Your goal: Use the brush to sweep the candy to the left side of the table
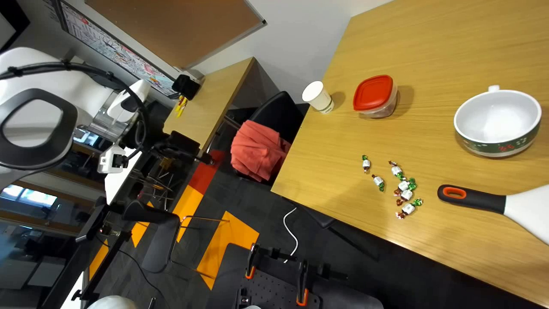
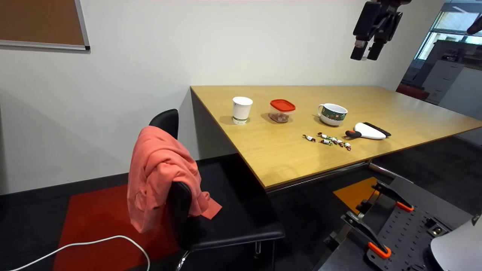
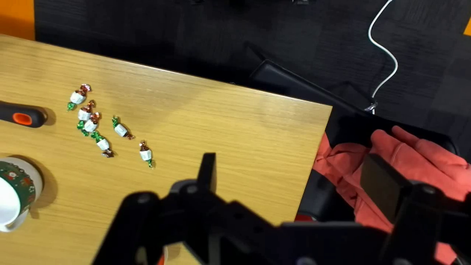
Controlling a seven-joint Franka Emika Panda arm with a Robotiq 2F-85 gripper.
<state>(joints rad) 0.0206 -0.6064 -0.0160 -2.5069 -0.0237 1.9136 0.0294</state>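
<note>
The brush lies flat on the table, its white body (image 2: 371, 131) and black bristles showing in an exterior view. Its black handle (image 1: 476, 199) points toward the candy; the right border crops its body there. Only the handle end (image 3: 22, 116) shows in the wrist view. Several wrapped pieces of candy (image 1: 408, 209) lie loosely clustered near the front edge of the table (image 2: 278, 160), also in the wrist view as candy (image 3: 103, 143). My gripper (image 2: 365, 55) hangs high above the tabletop, apart from everything. In the wrist view my gripper (image 3: 294, 178) is open, nothing between its fingers.
A white mug (image 1: 497, 120) with a green band stands behind the brush. Farther along are a red-lidded container (image 2: 281, 110) and a white paper cup (image 2: 241, 110). A chair with a coral cloth (image 1: 257, 150) stands beside the table's short edge.
</note>
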